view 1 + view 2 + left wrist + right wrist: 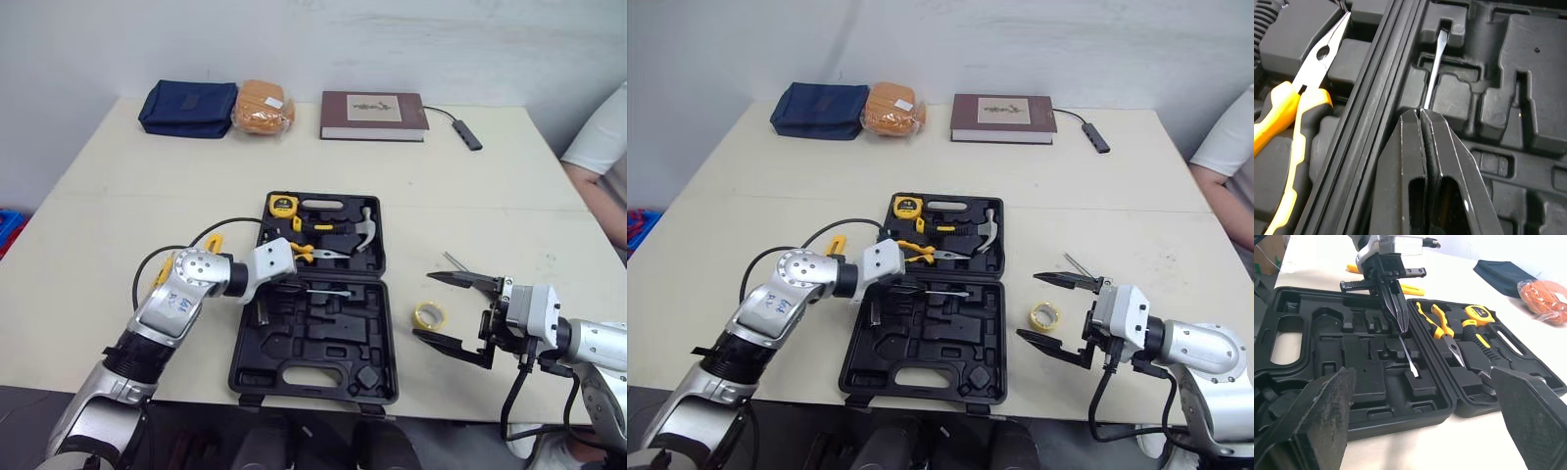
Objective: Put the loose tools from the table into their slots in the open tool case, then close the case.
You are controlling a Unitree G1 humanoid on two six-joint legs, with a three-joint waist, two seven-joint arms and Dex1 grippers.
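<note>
The left end effector [1419, 112] is pinched shut on the screwdriver [1434, 68], whose thin steel shaft lies over a moulded slot in the near half of the open case [323, 377]. It is light and stiff, but that smooth shaft could twist in the pads. I'd judge a hold nearer the handle steadier, though the handle is hard to make out from here. The right end effector [1029, 306] hangs wide open just beside the tape roll [428, 315], a light ring best taken across its rim. Pliers [306, 252] and hammer [364, 227] are already seated. The bench [127, 196] is pale, flat and roomy, and a person's sleeve [598, 137] shows at its right edge.
</note>
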